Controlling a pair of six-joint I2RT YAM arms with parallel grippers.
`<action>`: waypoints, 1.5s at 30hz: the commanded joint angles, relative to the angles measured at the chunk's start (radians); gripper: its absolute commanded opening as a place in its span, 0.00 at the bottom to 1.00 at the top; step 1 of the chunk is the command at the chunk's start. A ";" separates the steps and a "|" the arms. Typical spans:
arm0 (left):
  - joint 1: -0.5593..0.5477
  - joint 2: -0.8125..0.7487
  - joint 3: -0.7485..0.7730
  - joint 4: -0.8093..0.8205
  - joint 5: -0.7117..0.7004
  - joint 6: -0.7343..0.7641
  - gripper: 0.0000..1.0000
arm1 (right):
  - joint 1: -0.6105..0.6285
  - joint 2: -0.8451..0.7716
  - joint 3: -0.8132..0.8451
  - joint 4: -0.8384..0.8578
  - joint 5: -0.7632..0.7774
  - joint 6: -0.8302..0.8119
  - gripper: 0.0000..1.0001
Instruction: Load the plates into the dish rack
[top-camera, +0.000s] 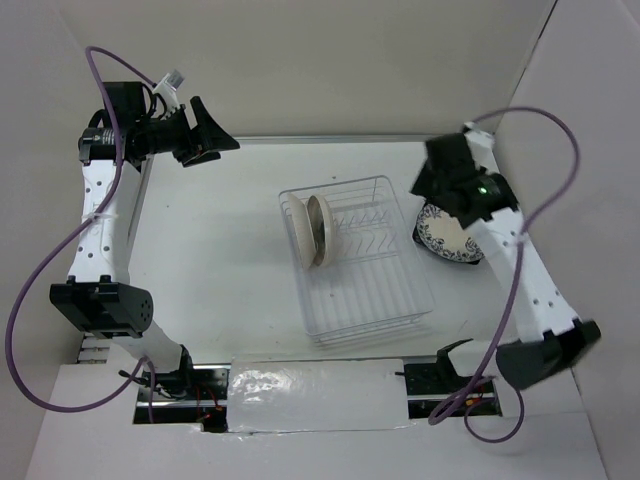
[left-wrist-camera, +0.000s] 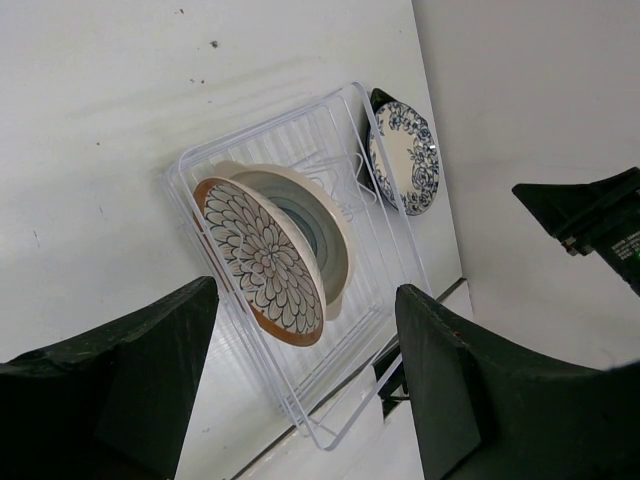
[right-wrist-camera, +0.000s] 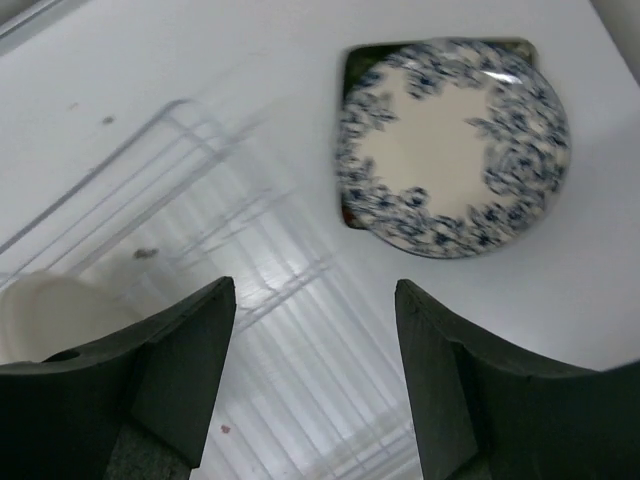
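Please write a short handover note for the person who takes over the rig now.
Left tool: open, empty, back left, away from the rack.
Right tool: open, empty, above the rack's right side.
Done: patterned plate and a pale plate stand in the rack.
To do: floral plate lies on a dark plate right of the rack; load both.

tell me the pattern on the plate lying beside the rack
Blue floral border around a cream centre on that plate; clearest in the right wrist view.
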 joint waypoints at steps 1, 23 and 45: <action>-0.002 -0.023 0.009 0.023 0.013 0.025 0.83 | -0.193 -0.142 -0.225 0.116 -0.212 0.040 0.72; -0.034 0.001 0.000 0.035 0.019 0.042 0.84 | -0.792 -0.129 -0.841 0.570 -0.597 0.235 0.66; -0.034 -0.013 -0.022 0.042 0.022 0.042 0.84 | -0.807 0.012 -0.872 0.687 -0.632 0.264 0.33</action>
